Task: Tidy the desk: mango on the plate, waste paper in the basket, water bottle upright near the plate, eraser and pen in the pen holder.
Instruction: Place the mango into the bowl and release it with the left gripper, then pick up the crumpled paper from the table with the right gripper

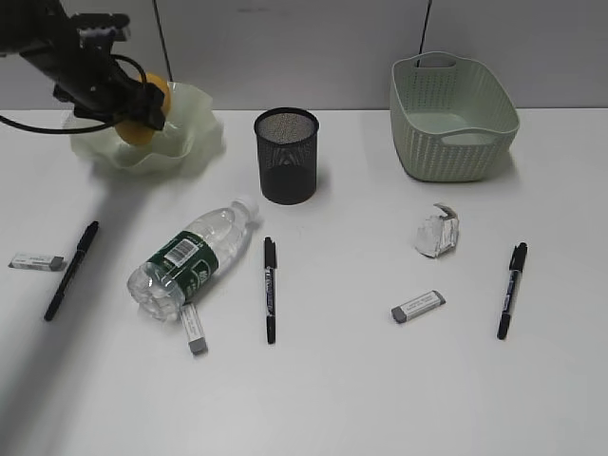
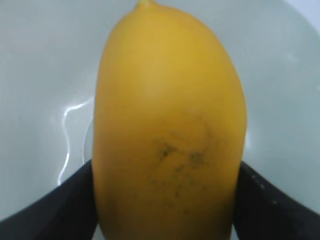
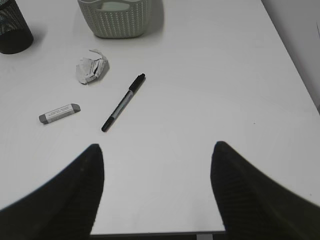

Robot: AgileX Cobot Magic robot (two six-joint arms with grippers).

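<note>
the right gripper hangs with jaws apart and empty over bare desk, well short of the plate. closer to the plate lie the bottle on its side, pens and erasers, the paper off to the right. at the plate itself the left gripper grasps the mango over its bowl. the mango step looks nearly done; next, letting go and lifting clear.
</note>
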